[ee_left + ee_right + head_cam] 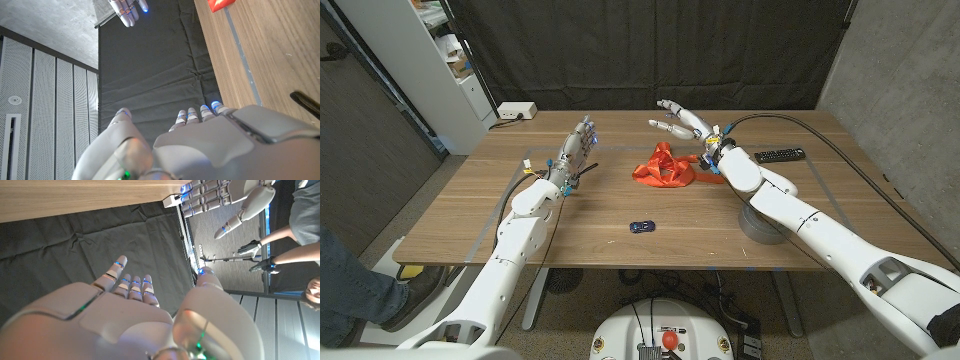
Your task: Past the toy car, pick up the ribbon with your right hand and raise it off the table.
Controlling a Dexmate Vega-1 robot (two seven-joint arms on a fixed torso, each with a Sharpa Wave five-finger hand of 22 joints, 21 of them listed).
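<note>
**Ribbon lying just left of an empty right hand**

Wooden table before black curtain, grey concrete wall off to one side. Red ribbon crumpled in a heap on the far half of the table, beyond the small blue toy car, which sits nearer the robot and well apart from the heap. Long axis of the heap running roughly across the table, left to right, one end rising toward the far edge.

Right hand raised beyond the ribbon's right end, fingers spread apart, holding nothing; right wrist just beside that end of the heap, contact impossible to tell. Seen along its own back in the right wrist view: fingers fanned toward the curtain, thumb set apart. Left hand well to the left of the ribbon, fingers extended and apart, also empty; same hand from its wrist camera, with a scrap of red ribbon at the table's edge.

Judgement: right hand clearly the nearer of the two, and the one named. Ribbon lying down and toward the robot's left from the palm. Needs a drop and a pull back toward the heap, then closing on the folds. Lift not yet begun. Black remote on the table right of the ribbon, behind the right forearm.
</note>
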